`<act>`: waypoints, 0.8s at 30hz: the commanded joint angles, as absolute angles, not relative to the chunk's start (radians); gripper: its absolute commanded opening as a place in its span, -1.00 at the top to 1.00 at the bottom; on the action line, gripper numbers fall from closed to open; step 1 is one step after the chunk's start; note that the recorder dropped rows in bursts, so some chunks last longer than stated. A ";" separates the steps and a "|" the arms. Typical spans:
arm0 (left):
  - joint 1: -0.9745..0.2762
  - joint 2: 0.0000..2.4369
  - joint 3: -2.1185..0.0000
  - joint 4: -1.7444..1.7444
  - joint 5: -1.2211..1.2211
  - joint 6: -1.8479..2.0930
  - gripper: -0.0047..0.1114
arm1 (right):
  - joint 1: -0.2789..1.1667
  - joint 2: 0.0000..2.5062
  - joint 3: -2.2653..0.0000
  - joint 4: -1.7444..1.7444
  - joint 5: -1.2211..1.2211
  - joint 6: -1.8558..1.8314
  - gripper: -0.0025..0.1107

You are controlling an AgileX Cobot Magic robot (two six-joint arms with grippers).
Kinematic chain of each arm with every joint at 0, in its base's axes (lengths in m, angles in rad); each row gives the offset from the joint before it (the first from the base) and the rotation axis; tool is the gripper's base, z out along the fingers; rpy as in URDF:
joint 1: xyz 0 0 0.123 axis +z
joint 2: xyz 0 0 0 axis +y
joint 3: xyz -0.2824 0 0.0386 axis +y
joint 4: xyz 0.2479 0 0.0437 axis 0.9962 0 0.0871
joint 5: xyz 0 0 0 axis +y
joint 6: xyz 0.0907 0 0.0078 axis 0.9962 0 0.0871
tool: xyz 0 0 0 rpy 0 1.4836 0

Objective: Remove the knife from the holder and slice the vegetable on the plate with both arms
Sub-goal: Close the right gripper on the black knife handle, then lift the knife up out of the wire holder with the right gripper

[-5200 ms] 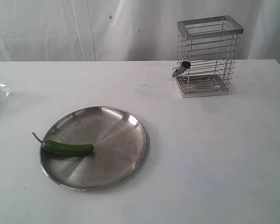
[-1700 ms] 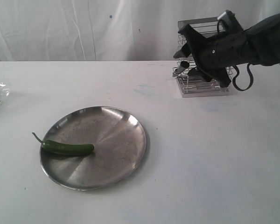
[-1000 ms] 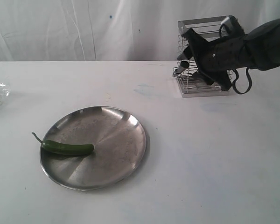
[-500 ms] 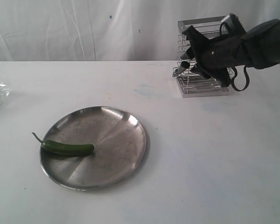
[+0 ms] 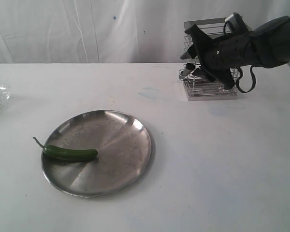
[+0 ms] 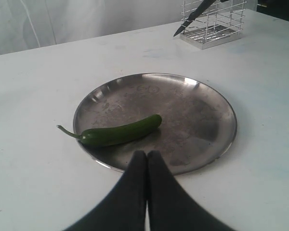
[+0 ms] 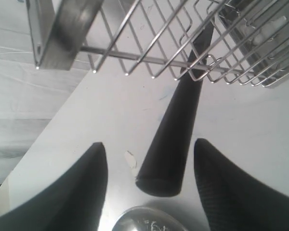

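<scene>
Holds the left tool shut, both black fingers pressed flat together into one tapering wedge, aimed forward and slightly down, well above the surface. Brings the right arm in from the right edge of the exterior view, raised well above the surface, thick and black, sloping down toward the left at its far end. Spreads the right tool half open, textured fingers apart, the knife handle between them.
</scene>
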State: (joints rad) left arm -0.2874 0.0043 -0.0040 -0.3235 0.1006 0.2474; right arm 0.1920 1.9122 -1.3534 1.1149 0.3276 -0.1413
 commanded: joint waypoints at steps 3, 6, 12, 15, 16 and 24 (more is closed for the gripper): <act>-0.290 0.000 0.000 -0.335 0.098 0.250 0.92 | 0.190 1.942 -1.362 1.125 0.314 -0.155 0.05; -0.290 0.000 0.000 -0.335 0.098 0.250 0.92 | 0.190 1.947 -1.366 1.125 0.291 -0.158 0.05; -0.290 0.000 0.000 -0.335 0.098 0.250 0.92 | 0.190 1.947 -1.376 1.132 0.272 -0.179 0.42; -0.290 0.000 0.000 -0.335 0.098 0.250 0.92 | 0.190 1.947 -1.376 1.126 0.338 -0.224 0.43; -0.290 0.000 0.000 -0.335 0.098 0.250 0.92 | 0.190 1.947 -1.376 1.126 0.362 -0.232 0.43; -0.290 0.000 0.000 -0.335 0.098 0.250 0.92 | 0.190 1.947 -1.374 1.126 0.432 -0.232 -0.02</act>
State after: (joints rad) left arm -0.2874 0.0043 -0.0040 -0.3235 0.1006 0.2474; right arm 0.1920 1.9485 -1.3732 1.1289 0.4074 -0.2135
